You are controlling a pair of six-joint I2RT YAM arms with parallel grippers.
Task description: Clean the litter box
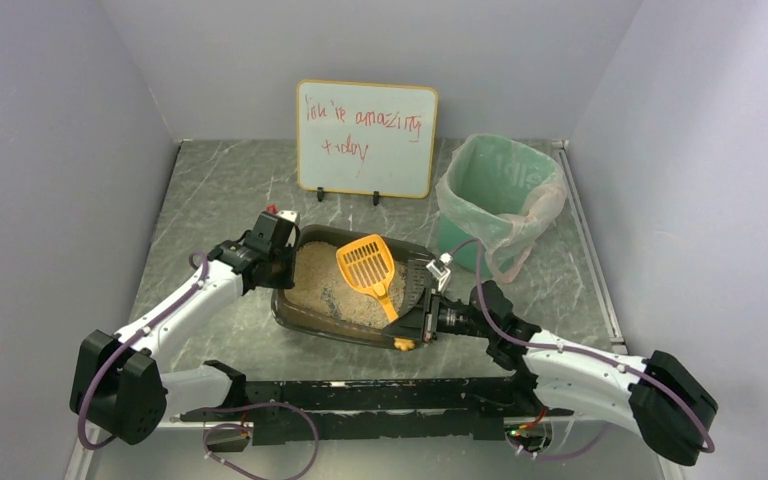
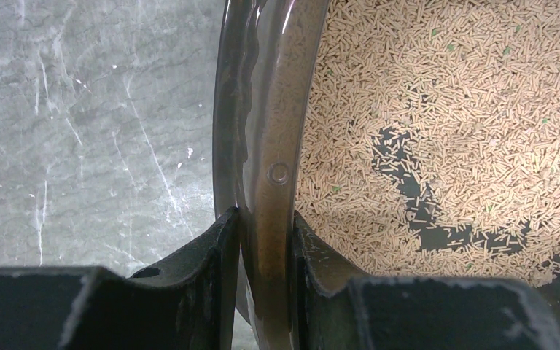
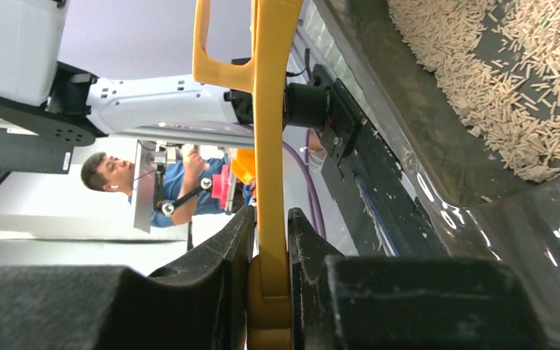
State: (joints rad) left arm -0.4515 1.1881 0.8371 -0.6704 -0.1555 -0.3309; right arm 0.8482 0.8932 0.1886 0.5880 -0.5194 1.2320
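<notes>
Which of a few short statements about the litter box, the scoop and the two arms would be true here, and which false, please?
1. The left arm's jaws clamp the litter box's rim. True.
2. The right arm's jaws are empty. False: they are shut on the yellow scoop's handle.
3. The yellow scoop's head hangs over the green bin. False: it is over the litter inside the litter box.
4. A whiteboard stands behind the litter box. True.

Clad in white shells (image 1: 185, 300) with black joints (image 1: 120, 385), trailed by purple cables (image 1: 81, 410), tipped with scuffed black fingers (image 2: 197, 292); possibly a red cap (image 1: 271, 209) at left wrist.
</notes>
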